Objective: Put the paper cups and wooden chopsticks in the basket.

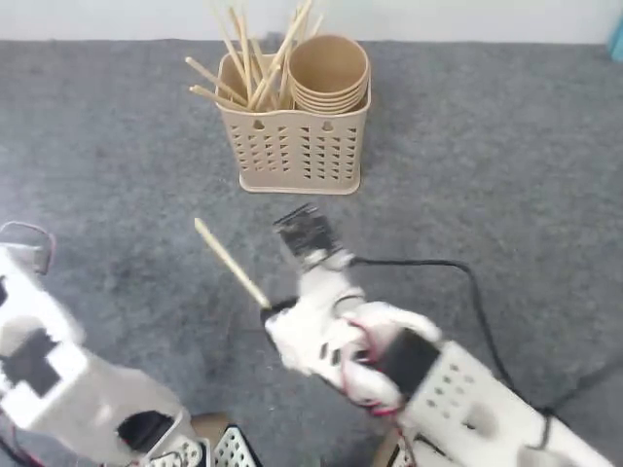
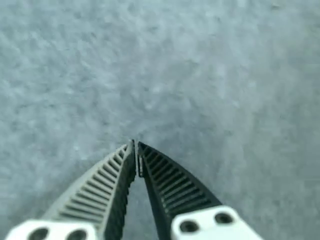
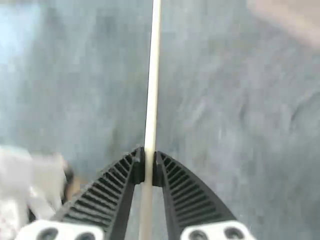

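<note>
Wood, pale and slim: a single chopstick runs straight between the black ribbed jaws of the right gripper, which are clamped on it from both sides. Most of its length reaches out past the tips, and a shorter part runs back between the fingers toward the wrist. From the high view the chopstick slants over the grey carpet, its free end pointing up and to the left, well short of the basket. The beige perforated basket stands at the far side, with a stack of paper cups nested in its right half and a sheaf of chopsticks fanning out of its left half. The left gripper hangs over bare carpet, its tips together
</note>
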You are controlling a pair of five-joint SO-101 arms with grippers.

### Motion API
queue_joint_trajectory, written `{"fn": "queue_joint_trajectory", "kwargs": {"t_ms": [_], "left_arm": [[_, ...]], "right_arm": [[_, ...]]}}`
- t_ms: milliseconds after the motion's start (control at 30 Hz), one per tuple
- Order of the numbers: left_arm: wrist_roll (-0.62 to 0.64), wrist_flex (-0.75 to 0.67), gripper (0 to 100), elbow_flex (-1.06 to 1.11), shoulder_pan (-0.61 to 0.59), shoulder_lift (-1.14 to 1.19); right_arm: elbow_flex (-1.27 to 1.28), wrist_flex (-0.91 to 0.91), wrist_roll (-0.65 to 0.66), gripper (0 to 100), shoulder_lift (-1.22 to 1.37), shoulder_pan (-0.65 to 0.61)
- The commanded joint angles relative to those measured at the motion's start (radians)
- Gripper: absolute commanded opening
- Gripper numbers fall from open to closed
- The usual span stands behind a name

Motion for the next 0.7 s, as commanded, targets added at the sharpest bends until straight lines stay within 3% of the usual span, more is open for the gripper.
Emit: {"fn": "queue_joint_trajectory", "kwargs": {"t_ms": [0,167,367,667], "left_arm": [[-0.120,-0.143,1,0.174,0.075,-0.252],[-0.149,-0.233,1,0.357,0.143,-0.451],[-0.293,-0.295,1,0.493,0.233,-0.603],[-0.400,-0.430,1,0.699,0.315,-0.827]], "right_arm": [[-0.029,-0.156,0.011,0.7,-0.124,0.081],[-0.029,-0.535,0.014,0.7,-0.142,0.177],[-0.029,-1.021,0.190,0.7,-0.058,0.246],[-0.068,-1.543,0.239,0.7,0.249,0.311]]}}
